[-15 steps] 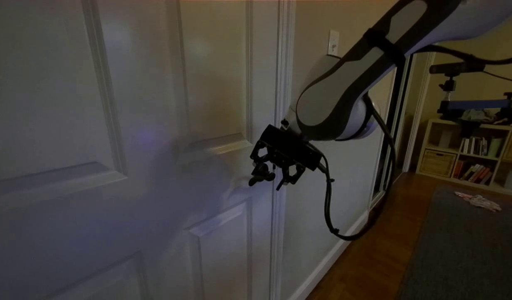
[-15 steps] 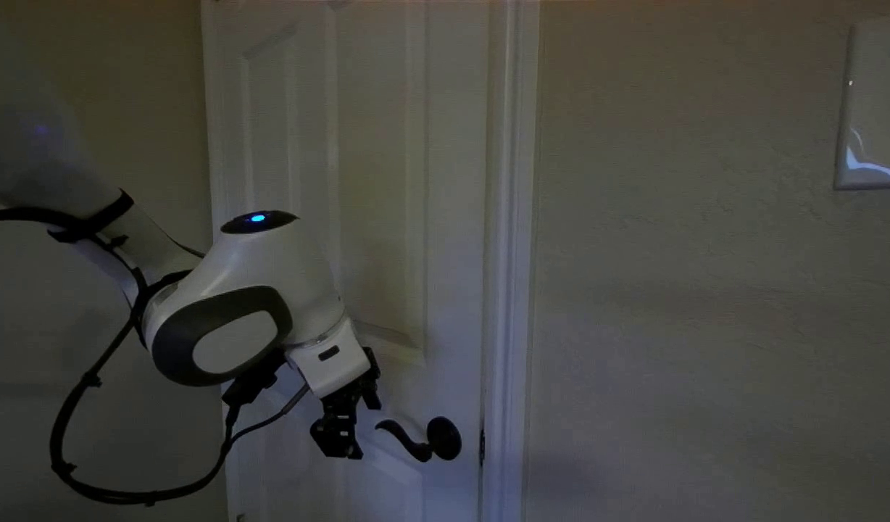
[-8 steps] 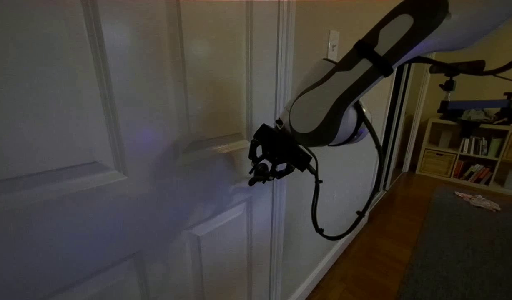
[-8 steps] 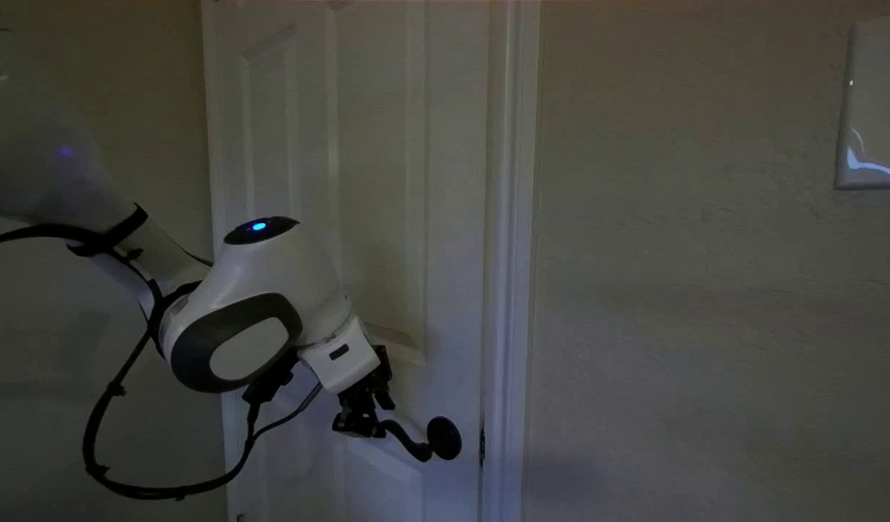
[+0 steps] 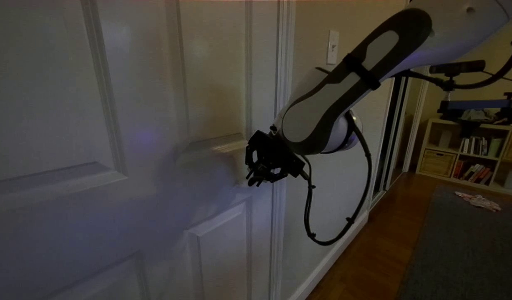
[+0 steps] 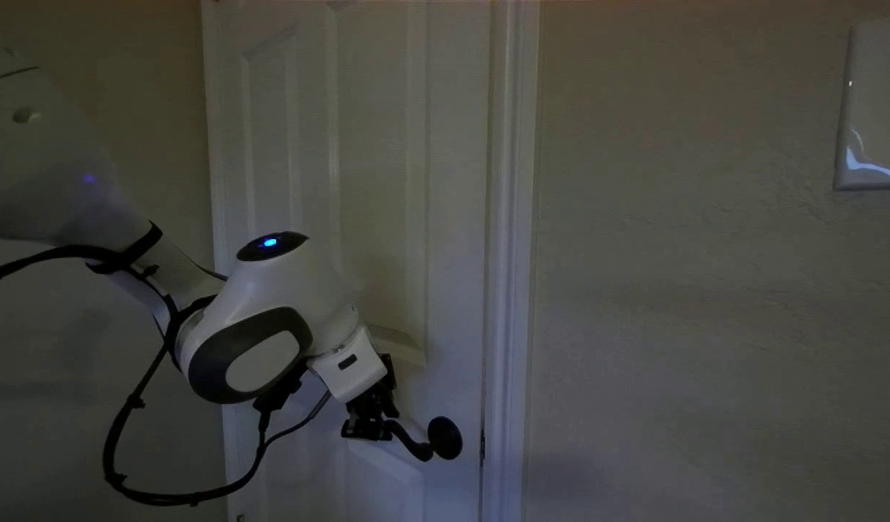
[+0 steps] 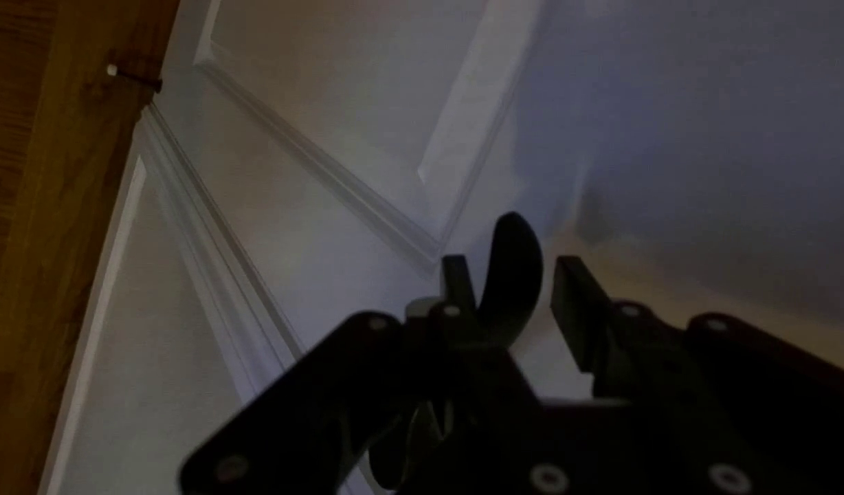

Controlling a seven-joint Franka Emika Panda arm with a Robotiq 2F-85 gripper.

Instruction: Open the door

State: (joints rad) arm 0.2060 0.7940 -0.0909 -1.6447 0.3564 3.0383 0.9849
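Door (image 6: 456, 217), white and panelled, sits in its frame (image 6: 514, 254) beside a plain wall (image 6: 706, 304). End effector (image 7: 511, 268) is at partial width, fingers (image 7: 577, 299) either side of the door's dark lever handle (image 7: 515, 240), a slim gap showing at one. Dim room: wood floor (image 5: 375, 250), dark rug (image 5: 452, 250) bearing crumpled cloth (image 5: 478, 201), bookshelf (image 5: 442, 149) beyond.
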